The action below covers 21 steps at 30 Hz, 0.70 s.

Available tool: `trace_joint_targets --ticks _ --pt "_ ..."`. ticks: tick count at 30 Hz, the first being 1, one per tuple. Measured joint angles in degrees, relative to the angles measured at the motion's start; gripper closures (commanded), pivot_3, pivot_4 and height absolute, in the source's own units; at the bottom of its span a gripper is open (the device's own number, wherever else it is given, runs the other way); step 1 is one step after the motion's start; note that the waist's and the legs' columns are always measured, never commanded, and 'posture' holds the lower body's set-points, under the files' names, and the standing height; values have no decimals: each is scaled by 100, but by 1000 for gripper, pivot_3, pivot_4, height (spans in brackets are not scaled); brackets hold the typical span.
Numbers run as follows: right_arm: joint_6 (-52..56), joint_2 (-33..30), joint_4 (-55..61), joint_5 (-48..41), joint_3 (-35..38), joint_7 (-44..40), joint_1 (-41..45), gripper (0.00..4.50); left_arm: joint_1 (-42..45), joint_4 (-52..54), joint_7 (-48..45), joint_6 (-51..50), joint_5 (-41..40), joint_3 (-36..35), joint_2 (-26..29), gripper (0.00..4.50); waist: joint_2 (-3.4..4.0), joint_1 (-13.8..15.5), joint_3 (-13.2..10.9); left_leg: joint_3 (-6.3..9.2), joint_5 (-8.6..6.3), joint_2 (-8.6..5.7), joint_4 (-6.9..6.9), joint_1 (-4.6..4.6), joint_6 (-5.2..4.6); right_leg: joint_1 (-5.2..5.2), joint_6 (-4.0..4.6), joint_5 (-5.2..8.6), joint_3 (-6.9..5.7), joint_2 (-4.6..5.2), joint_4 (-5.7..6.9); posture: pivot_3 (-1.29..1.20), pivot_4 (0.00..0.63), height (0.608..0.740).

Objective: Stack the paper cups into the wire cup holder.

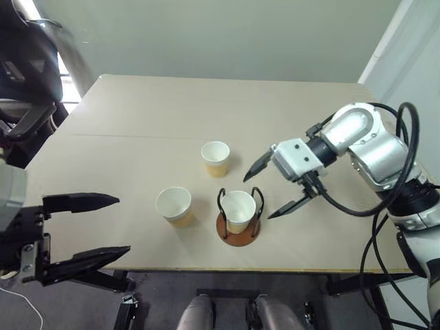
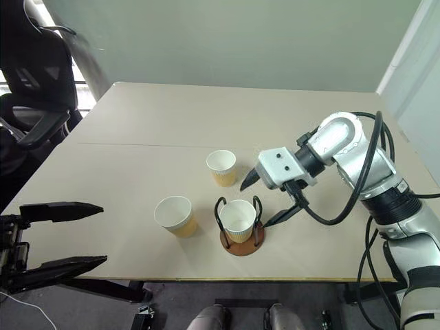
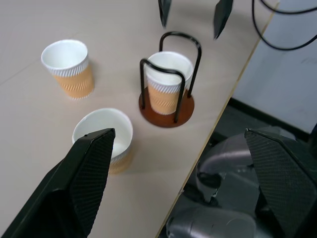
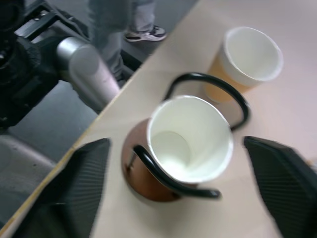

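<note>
Wire cup holder (image 1: 238, 230) holds one paper cup (image 1: 239, 208).

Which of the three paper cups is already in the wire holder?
The cup nearest the table's front edge, standing upright between the wire cup holder's black loops beside the open right gripper. The other two cups stand loose on the table.

A pale beige table (image 1: 137, 117) is being crossed by a thin seam, a black office chair (image 2: 34, 89) is being kept by its far left corner, and someone's sneaker (image 4: 146, 33) is being glimpsed on the grey floor.
</note>
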<state>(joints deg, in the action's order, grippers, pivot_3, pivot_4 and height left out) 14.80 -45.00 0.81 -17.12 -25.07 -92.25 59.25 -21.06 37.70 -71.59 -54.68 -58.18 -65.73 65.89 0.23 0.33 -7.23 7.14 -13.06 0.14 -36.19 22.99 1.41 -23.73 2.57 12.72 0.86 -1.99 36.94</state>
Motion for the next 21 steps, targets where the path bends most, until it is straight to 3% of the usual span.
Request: trace_joint_targets --ticks 3,7,13,21 --pt "356 -311 -304 -207 565 0 37 20 7 -95 -25 497 699 544 166 0 0 34 0 0 -5 -2 -4 3 -2 0 0 0 0 3 -2 0 150 740" --pt "1158 -1038 -760 -885 1686 -1 -43 20 261 -251 77 1362 1631 1812 373 0 -5 102 3 -2 -22 -3 -4 9 9 -5 -1 0 0 5 -4 0 150 740" --pt "2366 -1164 -823 -2160 3195 338 -78 20 1162 -681 99 2450 2659 3519 954 0 -9 56 5 -7 -38 -1 7 6 34 -2 -32 -18 -3 3 6 0 150 740" --pt "3251 -1288 322 -3121 4001 870 -1061 20 2173 -1378 -93 3161 3309 4953 994 0 -9 61 5 -4 -48 1 -1 4 25 -8 -47 -16 -9 3 -1 0 150 740"
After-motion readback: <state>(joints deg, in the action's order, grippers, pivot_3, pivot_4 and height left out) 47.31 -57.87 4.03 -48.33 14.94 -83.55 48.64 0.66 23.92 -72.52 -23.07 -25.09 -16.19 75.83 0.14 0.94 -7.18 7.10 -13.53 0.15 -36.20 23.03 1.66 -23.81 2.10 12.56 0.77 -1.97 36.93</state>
